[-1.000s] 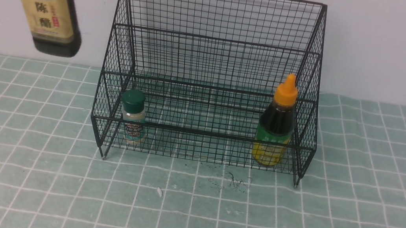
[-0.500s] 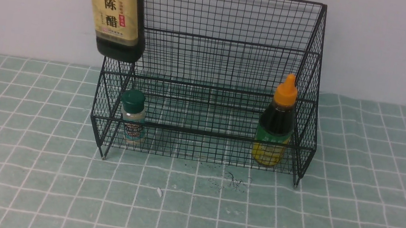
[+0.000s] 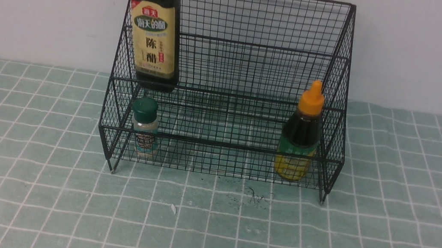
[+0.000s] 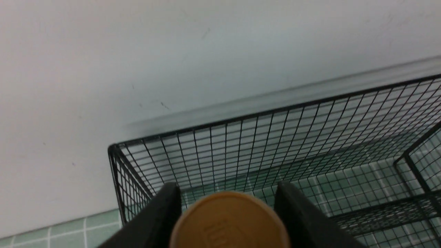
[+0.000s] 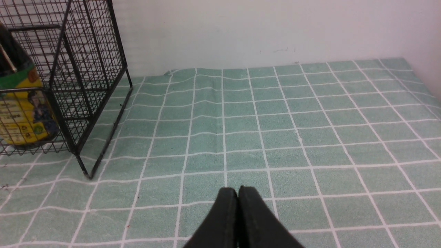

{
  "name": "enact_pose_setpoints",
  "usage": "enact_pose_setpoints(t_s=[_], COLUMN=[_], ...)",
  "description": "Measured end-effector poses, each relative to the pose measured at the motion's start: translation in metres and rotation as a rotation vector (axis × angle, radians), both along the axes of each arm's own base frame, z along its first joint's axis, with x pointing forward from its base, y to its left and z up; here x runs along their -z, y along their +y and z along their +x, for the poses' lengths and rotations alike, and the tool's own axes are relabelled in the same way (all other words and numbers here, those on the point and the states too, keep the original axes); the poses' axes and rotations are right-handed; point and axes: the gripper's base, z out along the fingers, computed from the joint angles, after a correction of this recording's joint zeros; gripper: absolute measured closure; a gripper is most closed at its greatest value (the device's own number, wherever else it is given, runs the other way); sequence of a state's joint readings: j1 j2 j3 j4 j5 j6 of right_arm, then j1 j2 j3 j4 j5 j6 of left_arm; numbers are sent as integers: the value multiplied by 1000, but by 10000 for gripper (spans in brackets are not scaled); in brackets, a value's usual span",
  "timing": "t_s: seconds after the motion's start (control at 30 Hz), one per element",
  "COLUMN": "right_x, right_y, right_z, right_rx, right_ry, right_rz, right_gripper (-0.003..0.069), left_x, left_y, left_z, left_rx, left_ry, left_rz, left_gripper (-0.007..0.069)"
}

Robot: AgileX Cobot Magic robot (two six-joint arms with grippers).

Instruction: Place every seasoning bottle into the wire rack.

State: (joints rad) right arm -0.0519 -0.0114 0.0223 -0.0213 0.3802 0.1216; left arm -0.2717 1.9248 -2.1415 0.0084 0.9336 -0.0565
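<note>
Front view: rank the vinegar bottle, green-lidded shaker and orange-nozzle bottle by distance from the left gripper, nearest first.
1. Vinegar bottle: held by the left gripper at its cap, over the wire rack's upper tier, left side.
2. Green-lidded shaker: lower tier, left end, just below the vinegar bottle.
3. Orange-nozzle bottle: lower tier, right end.

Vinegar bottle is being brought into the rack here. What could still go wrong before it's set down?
1. The vinegar bottle, gripped at its gold cap by the left gripper, hangs near the wire rack's left side; its base may catch the mesh.
2. It looks slightly tilted, so it could topple if released now.
3. The green-lidded shaker stands just below and could be knocked.
</note>
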Motion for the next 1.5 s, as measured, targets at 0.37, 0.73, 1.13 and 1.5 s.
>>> enact_pose_setpoints(t_s=[0.37,0.73,1.13,1.5], right_x=[0,0,0,0], right_y=[0,0,0,0], right_z=[0,0,0,0], right_rx=[0,0,-1,-1], right_ry=[0,0,0,0], right_rz=[0,-1,-3,-3], right_gripper=[672,672,672,672], left_x=[47,38,-62,-124], left_y=[-4,-3,18,51], left_z=[18,15,-53,-170], left_rx=[-36,-39,-49,-7], left_ry=[193,168,-12,-92], left_rz=[34,25,-7,31], left_gripper=[310,217,279,631])
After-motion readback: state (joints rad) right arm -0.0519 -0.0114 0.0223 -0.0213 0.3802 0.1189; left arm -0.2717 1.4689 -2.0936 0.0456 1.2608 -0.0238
